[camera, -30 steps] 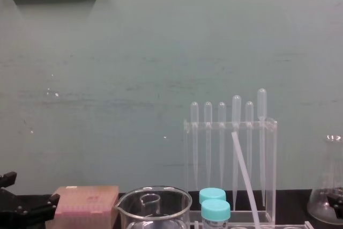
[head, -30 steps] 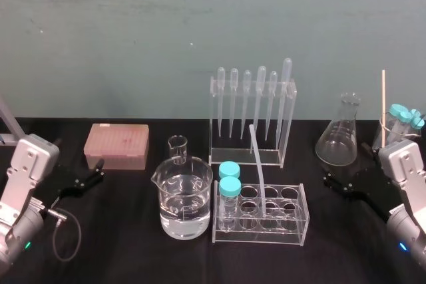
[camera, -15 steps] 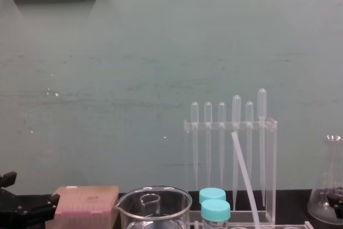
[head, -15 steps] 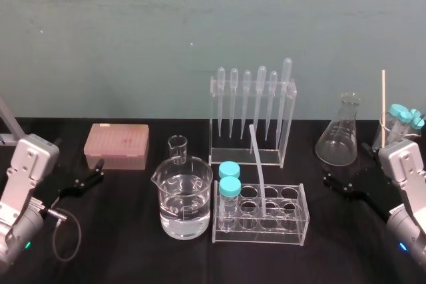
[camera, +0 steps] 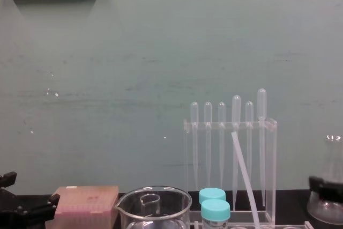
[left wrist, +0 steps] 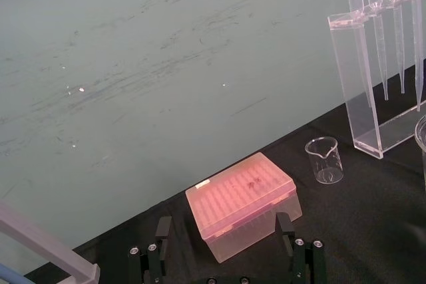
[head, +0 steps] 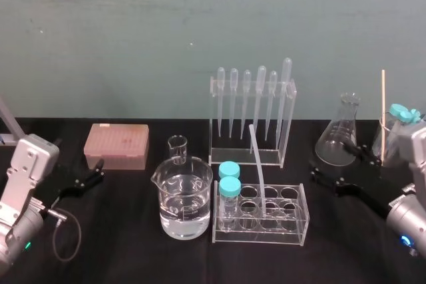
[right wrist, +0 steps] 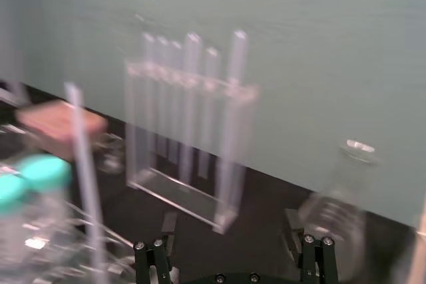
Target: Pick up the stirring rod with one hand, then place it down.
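Far left of the black tabletop (head: 133,251), the left tool (head: 100,169) is sitting low with its two fingers spread wide and nothing between them, pointing at the pink tip box (head: 116,145), which is right there at its 1 o'clock. At about 3 o'clock from that box is a tiny empty beaker (head: 178,149), and just in front of it, at 6 o'clock, is the big beaker (head: 182,197) partly full of clear liquid. Next over, at the big beaker's 3 o'clock, is the clear tube rack (head: 293,221), with two blue-capped tubes (head: 229,177) in its left end. The stirring rod (head: 257,164) is standing in one of the middle holes, leaning so its top tips toward 11 o'clock; can't tell exactly which hole. Nothing is gripping it. Behind the tube rack at 12 o'clock is the pipette rack (head: 251,118) with its row of pipettes hanging down. Then the empty conical flask (head: 339,134), at roughly 2 o'clock from the tube rack. The right tool (head: 336,163) is at 3 o'clock from the tube rack, well apart from the rod, fingers spread and empty. One finger is close by the flask's foot, and I can't tell if it touches. Far right at the edge is a thin wooden stick (head: 383,104), standing upright.
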`<move>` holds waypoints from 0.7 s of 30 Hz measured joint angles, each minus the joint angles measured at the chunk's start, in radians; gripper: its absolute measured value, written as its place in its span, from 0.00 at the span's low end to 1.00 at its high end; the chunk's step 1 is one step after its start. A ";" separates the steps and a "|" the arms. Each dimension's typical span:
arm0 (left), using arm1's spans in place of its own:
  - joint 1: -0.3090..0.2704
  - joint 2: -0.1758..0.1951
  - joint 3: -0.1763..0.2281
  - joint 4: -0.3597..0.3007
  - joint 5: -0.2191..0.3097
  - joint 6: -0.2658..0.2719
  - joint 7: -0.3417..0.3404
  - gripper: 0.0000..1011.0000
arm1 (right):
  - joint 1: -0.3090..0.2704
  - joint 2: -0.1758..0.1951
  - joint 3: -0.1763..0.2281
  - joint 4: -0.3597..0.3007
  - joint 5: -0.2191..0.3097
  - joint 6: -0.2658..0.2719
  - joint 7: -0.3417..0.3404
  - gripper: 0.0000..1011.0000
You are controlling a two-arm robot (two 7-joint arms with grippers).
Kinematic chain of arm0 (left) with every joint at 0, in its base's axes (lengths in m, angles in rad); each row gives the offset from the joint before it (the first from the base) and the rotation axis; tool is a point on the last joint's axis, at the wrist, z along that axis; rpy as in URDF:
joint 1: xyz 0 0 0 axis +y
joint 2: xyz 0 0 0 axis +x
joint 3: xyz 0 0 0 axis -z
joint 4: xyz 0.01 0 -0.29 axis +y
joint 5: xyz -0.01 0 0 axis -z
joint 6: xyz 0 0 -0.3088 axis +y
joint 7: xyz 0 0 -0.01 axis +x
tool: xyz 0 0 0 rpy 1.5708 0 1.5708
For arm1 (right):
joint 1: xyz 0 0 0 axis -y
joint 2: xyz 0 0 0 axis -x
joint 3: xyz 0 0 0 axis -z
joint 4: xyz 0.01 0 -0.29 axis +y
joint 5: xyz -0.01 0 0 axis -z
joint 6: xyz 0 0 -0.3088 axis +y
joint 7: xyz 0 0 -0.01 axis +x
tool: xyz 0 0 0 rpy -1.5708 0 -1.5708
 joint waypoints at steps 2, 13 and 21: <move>0.000 0.000 0.000 0.000 0.000 0.000 0.000 0.99 | -0.001 0.004 0.012 -0.025 0.049 0.023 0.059 0.99; 0.000 0.000 0.000 0.000 0.000 0.000 0.000 0.99 | 0.047 0.004 0.002 -0.063 0.143 0.126 0.260 0.99; 0.000 0.000 0.000 0.000 0.000 0.000 0.000 0.99 | 0.147 -0.061 -0.055 0.026 0.080 0.135 0.322 0.99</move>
